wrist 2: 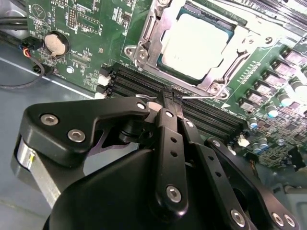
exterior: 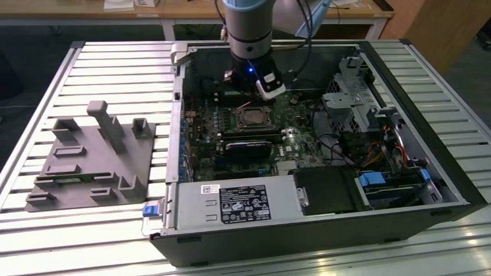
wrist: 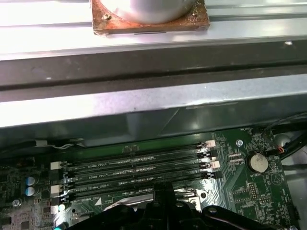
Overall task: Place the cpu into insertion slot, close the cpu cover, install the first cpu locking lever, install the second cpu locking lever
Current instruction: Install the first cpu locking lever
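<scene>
My tool (wrist 2: 171,96) hangs inside the open computer case (exterior: 399,103) on the bench (exterior: 115,63), just off one edge of the insertion slot (wrist 2: 139,53), its tips over the black memory slots (wrist 2: 127,79) that run along that edge. The fingers (wrist 2: 166,117) are drawn together with at most a sliver between the tips. A thin metal locking lever (wrist 2: 204,97) runs out from right beside them, along the same edge of the insertion slot, and I cannot tell whether I have it pinched or only touch it. The cpu (wrist 2: 196,43) lies seated in the insertion slot, pale face up, and the cpu cover (wrist 2: 154,33) lies flat around it as a silvery frame. On the green board, off one corner of the insertion slot, sits a round coin cell (wrist 2: 56,44). In the exterior view the grey power-supply box (exterior: 238,204) lies well apart from the insertion slot, toward the camera, and a grey moulded fixture (exterior: 92,155) stands outside the case, far off to the exterior view's left of it.
</scene>
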{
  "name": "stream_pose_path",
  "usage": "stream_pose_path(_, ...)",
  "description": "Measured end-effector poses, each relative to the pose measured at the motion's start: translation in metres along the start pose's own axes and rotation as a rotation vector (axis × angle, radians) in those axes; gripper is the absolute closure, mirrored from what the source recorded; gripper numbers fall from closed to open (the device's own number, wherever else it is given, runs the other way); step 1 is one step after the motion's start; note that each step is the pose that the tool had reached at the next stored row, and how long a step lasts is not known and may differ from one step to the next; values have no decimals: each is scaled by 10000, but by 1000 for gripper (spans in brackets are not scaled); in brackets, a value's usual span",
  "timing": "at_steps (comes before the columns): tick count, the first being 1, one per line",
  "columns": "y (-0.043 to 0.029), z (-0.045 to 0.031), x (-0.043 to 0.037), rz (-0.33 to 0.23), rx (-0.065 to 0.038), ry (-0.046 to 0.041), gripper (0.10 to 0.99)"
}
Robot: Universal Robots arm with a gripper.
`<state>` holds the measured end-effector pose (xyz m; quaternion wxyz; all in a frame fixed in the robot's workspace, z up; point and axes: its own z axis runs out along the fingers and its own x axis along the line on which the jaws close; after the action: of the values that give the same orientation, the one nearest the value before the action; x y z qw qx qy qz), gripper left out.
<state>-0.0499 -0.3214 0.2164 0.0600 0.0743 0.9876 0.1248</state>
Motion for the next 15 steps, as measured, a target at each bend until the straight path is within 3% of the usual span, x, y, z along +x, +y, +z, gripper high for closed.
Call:
stream_pose_path(9,57,66,-11,75,426,-90,980)
stream_pose_path(15,56,67,-11,75,418,-104,980)
